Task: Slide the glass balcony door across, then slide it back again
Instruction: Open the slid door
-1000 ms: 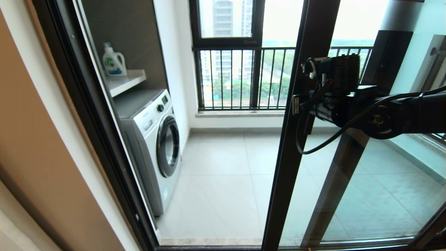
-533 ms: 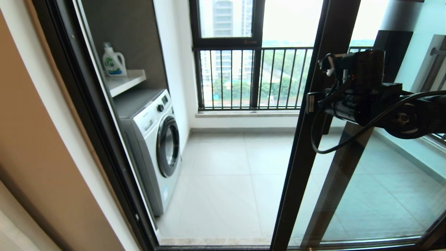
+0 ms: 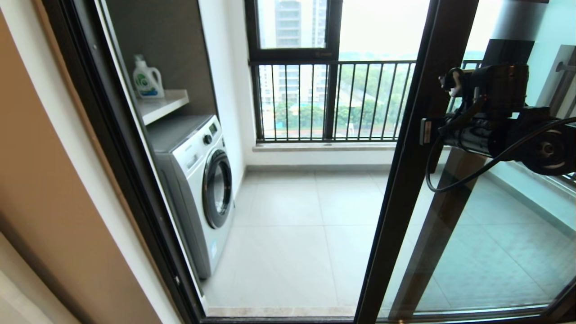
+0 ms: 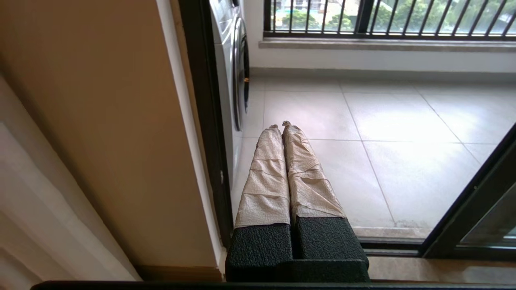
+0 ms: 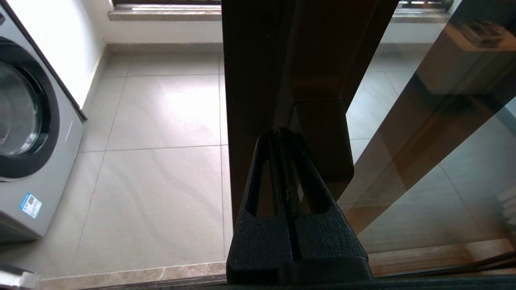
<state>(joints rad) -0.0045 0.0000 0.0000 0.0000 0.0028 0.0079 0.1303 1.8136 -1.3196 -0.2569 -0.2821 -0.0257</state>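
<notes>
Door: the door (image 3: 407, 180) stands right of centre in the head view, its dark leading stile crossing the frame top to bottom; the opening to the balcony lies wide on its left.
Handle: the bar handle (image 5: 322, 141) sits on the stile, just beyond the right gripper's tips in the right wrist view.
Right gripper: the right gripper (image 5: 282, 135) has its fingers pressed together, holding nothing, with the tips up against the stile beside the handle. You are pushing, not gripping.
Step, as I judge it: the door is being slid to the right, and the return slide is not yet begun.
How to do it well: keep your push flat along the track, level, at handle height. Press on the frame, never the glass. Don't let the closed tips ride up or slip off the stile edge into the opening.
Risk: the cable (image 3: 454, 175) looped under the right wrist hangs close to the stile, so keep it out of the gap.
Ahead of the door: a second dark-framed panel (image 3: 443, 225) lies behind the glass, so ease off before the frames meet.
Left gripper: the left gripper (image 4: 284, 127) is parked low by the left jamb, fingers together, near the washer (image 3: 198, 180). Leave it there.
</notes>
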